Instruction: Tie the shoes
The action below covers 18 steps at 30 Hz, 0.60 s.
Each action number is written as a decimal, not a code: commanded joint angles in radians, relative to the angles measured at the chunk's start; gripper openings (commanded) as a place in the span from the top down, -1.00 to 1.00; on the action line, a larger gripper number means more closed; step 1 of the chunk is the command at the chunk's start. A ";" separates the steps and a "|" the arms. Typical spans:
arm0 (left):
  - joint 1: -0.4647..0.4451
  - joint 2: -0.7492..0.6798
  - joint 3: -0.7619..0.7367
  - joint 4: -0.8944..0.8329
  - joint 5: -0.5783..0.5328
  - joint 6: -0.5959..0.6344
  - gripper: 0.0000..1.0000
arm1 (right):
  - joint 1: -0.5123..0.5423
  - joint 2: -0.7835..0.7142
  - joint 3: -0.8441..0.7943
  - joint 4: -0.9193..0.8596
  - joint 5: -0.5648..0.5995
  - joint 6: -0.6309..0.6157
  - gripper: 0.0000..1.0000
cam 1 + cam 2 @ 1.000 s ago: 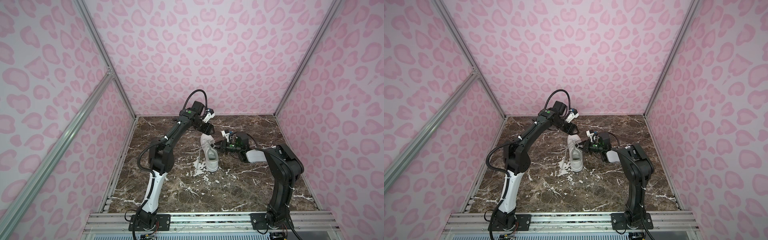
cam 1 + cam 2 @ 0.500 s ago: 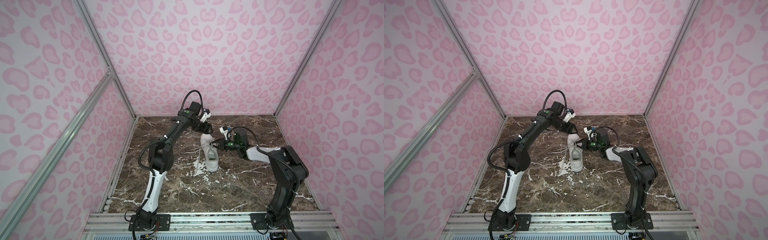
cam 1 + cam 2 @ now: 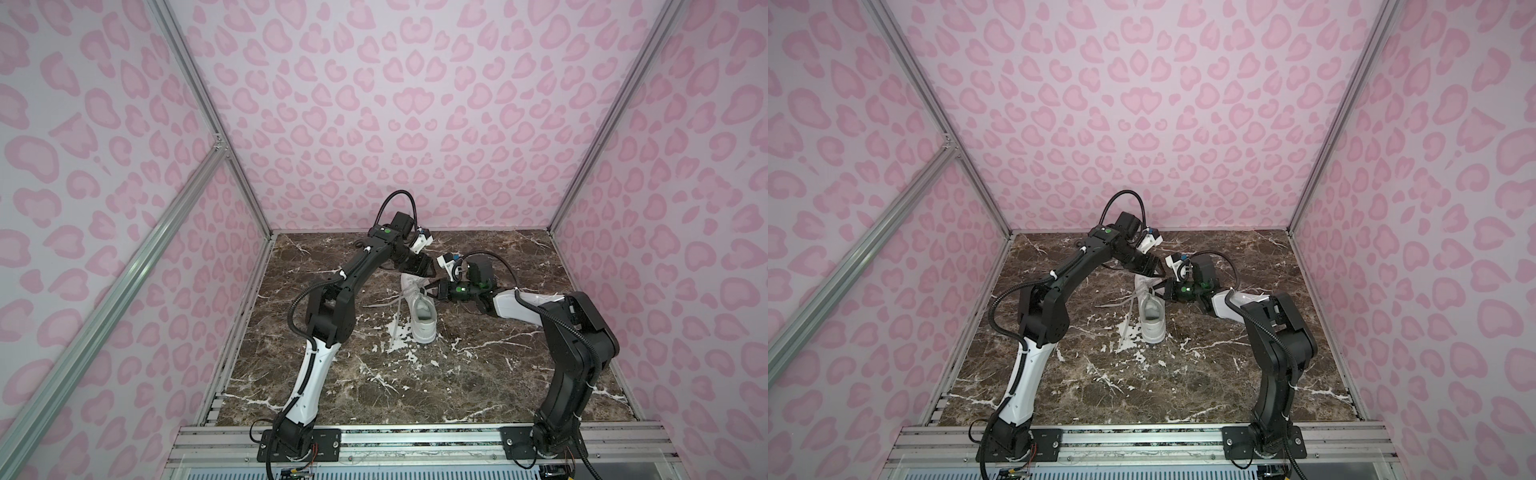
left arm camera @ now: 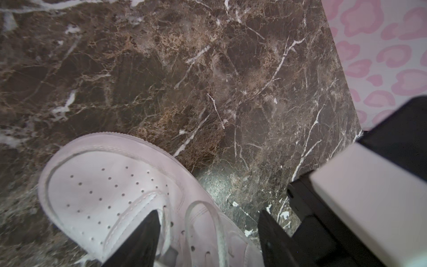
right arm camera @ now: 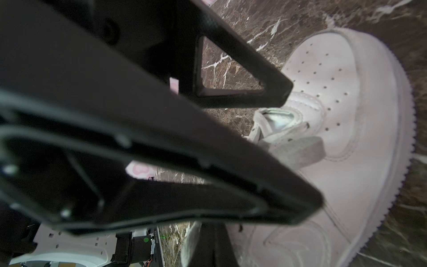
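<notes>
One sneaker (image 3: 423, 316): all white, perforated toe, thick sole; set centrally on the table (image 3: 374, 386), toe toward the back wall (image 3: 415, 124).
Left gripper (image 4: 208, 215): held wide above the sneaker.
Right gripper (image 3: 431, 291): closed, apparently pinched on a lace (image 5: 190, 240).

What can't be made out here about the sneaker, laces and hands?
Right hand: whether it holds the laces; blurred left hand fills the right wrist view.
Sneaker heel: left wrist view's edge cuts it.
Ends of the laces: too small in both top views, lost among marble veins.

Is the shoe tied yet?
Untied. The laces trail loose across the table beside the sneaker; no bow shows.
</notes>
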 commanded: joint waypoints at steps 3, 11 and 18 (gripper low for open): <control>-0.009 0.015 -0.003 0.006 -0.003 0.002 -0.31 | 0.006 0.002 0.002 -0.027 -0.001 -0.020 1.00; -0.016 0.015 -0.016 0.010 0.039 -0.005 0.02 | 0.005 0.004 0.005 -0.027 0.001 -0.016 1.00; -0.017 0.006 -0.038 -0.003 0.036 0.005 0.22 | 0.004 0.005 0.006 -0.022 0.003 -0.015 1.00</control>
